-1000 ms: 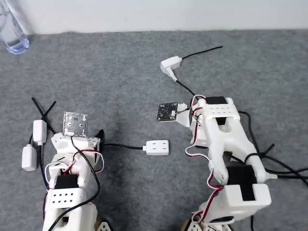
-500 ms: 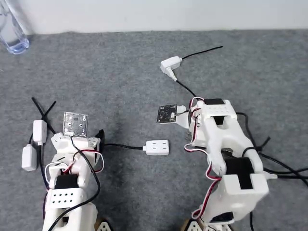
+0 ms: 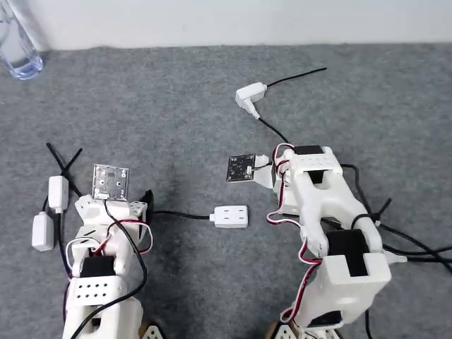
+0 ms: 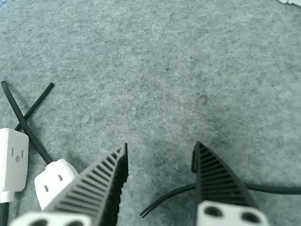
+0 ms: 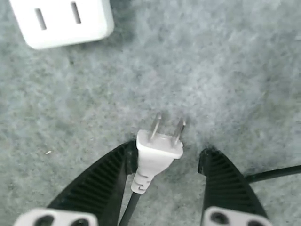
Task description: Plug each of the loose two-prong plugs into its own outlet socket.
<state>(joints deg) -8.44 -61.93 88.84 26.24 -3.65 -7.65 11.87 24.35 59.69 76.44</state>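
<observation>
- While the right gripper (image 5: pixel 167 151) is held wide, a two-prong plug (image 5: pixel 157 153) is bracketed by its jaws on the grey carpet (image 5: pixel 225 70). The plug's body is set just beside one finger and apart from the other, so nothing is gripped.
- The plug's long axis is laid along the gripper's reach, with the prongs pointed away from the wrist and the cord (image 5: pixel 128 209) trailed back beneath it.
- Beyond the prongs and off to one side, an outlet socket (image 5: pixel 61 21) is seen, its two slots turned towards the camera. In the high view this outlet socket (image 3: pixel 230 216) is placed between the arms, nearer the right one.
- The coming move is judged to be a closing on the plug body, then a carry towards those slots. Since they seem to face up, the prongs would likely have to be tipped downward.
- The left gripper (image 4: pixel 161 147) is likewise spread and empty over the carpet, with a white socket block (image 4: pixel 55 181) just beside one finger.
- A second, angled plug (image 3: pixel 251 95) is found well apart, farther up the table.
</observation>
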